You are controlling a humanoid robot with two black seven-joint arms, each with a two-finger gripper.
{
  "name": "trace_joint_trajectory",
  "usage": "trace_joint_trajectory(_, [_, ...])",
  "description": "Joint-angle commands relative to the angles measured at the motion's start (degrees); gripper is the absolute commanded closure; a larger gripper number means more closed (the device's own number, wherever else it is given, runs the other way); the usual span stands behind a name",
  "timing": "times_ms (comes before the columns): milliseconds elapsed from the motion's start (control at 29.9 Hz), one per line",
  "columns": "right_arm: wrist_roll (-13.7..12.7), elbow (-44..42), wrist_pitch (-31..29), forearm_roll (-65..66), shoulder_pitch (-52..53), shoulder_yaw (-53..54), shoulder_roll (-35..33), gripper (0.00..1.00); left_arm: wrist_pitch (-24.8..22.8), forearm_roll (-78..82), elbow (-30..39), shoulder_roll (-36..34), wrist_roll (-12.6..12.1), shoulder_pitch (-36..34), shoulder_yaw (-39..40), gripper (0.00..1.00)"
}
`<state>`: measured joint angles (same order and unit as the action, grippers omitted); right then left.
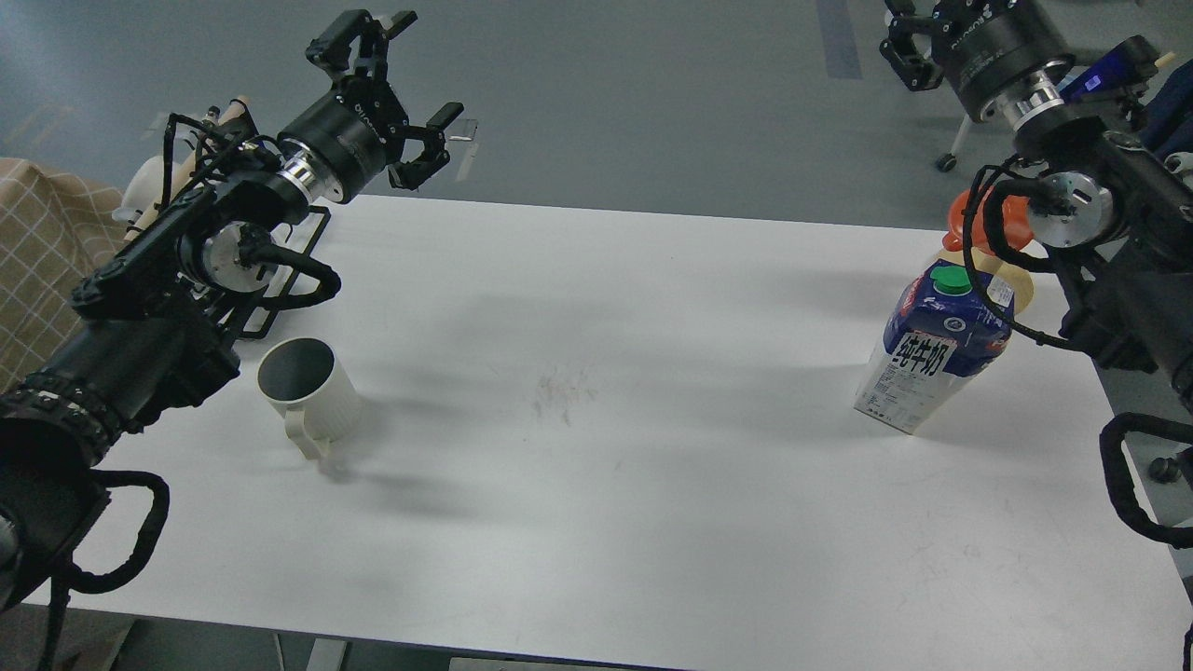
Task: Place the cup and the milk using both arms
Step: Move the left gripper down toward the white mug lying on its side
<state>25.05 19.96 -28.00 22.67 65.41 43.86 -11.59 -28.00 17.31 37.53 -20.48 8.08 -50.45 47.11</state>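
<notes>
Our left gripper gaped empty at eleven o'clock above the ribbed cup; the milk carton stood at three; our right gripper we cannot tell.

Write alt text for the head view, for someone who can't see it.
A ribbed cup stands at the left of a white table and a milk carton at the right. The left gripper hangs open above the far edge; the right gripper is raised, top right.
</notes>
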Motion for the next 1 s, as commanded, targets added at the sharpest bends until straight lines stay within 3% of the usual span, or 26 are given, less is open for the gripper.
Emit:
trace_joint_trajectory(0, [0.09,-0.01,0.00,0.01,0.16,0.00,0.17,0.00,0.00,-0.26,0.17,-0.35,0.62,0.26,0.88,0.02])
trace_joint_trajectory(167, [0.09,-0.10,0.00,0.01,0.42,0.00,0.25,0.00,0.00,0.09,1.75,-0.88,1.94,0.53,2.29,0.02])
trace_joint_trajectory(735, [0.17,-0.10,0.00,0.18,0.24,0.00,0.17,0.00,0.00,0.88,2.63,-1.76,1.59,0.62,1.50,0.02])
trace_joint_trajectory(968, [0.17,-0.01,0.00,0.18,0.33,0.00,-0.10,0.00,0.00,12.12,11.32,-7.90,1.24,1.14,-0.52,0.02])
